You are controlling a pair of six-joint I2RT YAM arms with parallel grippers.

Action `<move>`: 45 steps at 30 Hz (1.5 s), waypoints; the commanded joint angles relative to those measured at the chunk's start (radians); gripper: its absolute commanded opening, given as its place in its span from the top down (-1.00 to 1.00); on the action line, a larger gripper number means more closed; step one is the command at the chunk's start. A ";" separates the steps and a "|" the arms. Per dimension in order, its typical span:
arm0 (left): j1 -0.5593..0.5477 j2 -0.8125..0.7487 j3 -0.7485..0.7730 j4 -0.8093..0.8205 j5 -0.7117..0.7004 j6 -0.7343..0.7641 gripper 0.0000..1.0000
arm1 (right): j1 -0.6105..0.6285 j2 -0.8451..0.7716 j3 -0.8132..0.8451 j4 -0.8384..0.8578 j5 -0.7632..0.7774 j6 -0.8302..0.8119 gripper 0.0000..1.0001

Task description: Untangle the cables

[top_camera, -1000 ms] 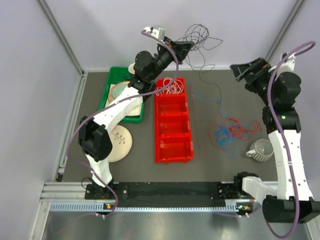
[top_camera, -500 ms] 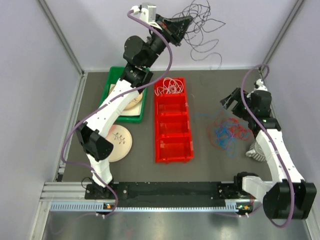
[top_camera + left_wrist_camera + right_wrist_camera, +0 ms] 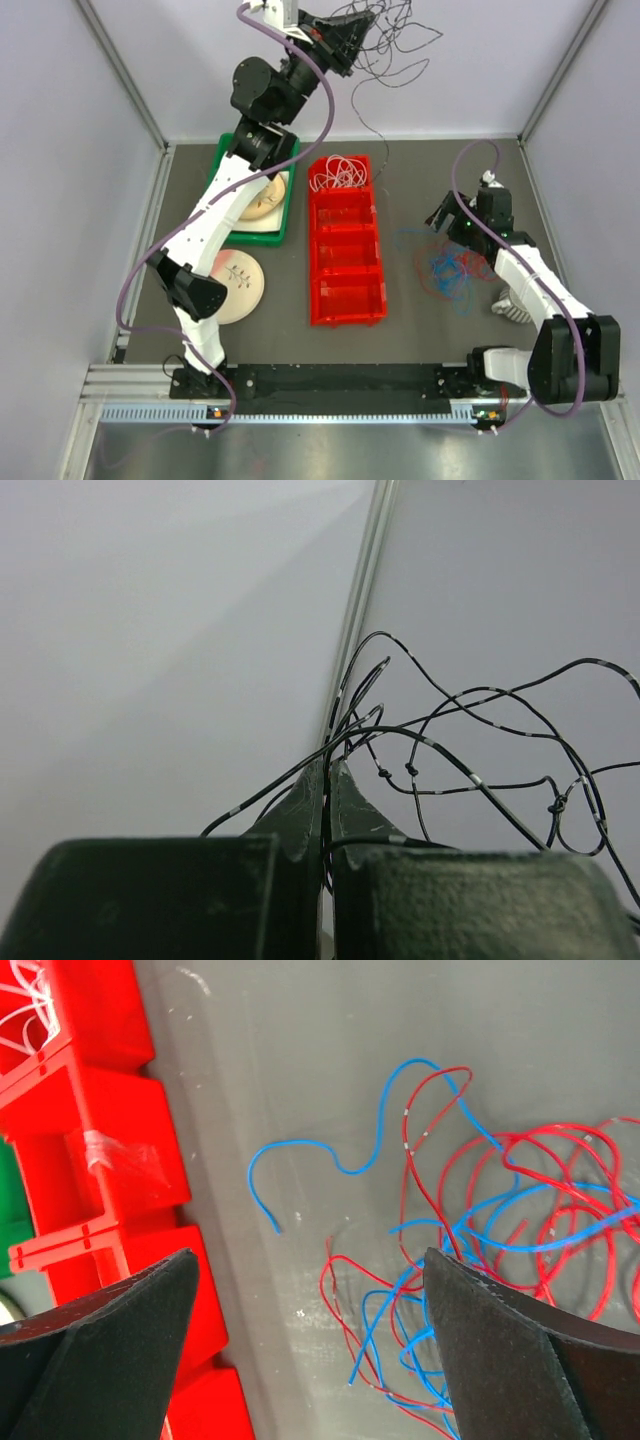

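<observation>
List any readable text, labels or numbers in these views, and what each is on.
None readable in any view.
The red divided bin, green tray and mug show no print.
The plate carries a plant motif, not lettering.
The black cables have pale bands but no characters.

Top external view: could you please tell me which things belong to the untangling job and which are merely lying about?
Job: black cables, clamped in the left gripper; red and blue cables below the open right gripper; white cables in the red bin.
Lying about: green tray with its plate; floral plate; mug.
</observation>
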 commanded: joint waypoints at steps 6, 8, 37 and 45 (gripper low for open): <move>0.021 -0.096 -0.263 0.057 -0.043 0.118 1.00 | 0.009 -0.139 -0.043 0.058 0.131 0.051 -0.84; 0.026 -0.109 -0.313 0.082 -0.032 0.123 1.00 | 0.009 -0.155 -0.048 0.056 0.131 0.052 -0.84; 0.110 -0.181 -0.438 0.220 0.040 0.060 1.00 | 0.009 -0.169 0.001 0.016 0.115 0.035 -0.87; 0.119 -0.204 -0.566 0.264 0.014 0.063 1.00 | 0.007 -0.170 -0.008 0.015 0.111 0.037 -0.87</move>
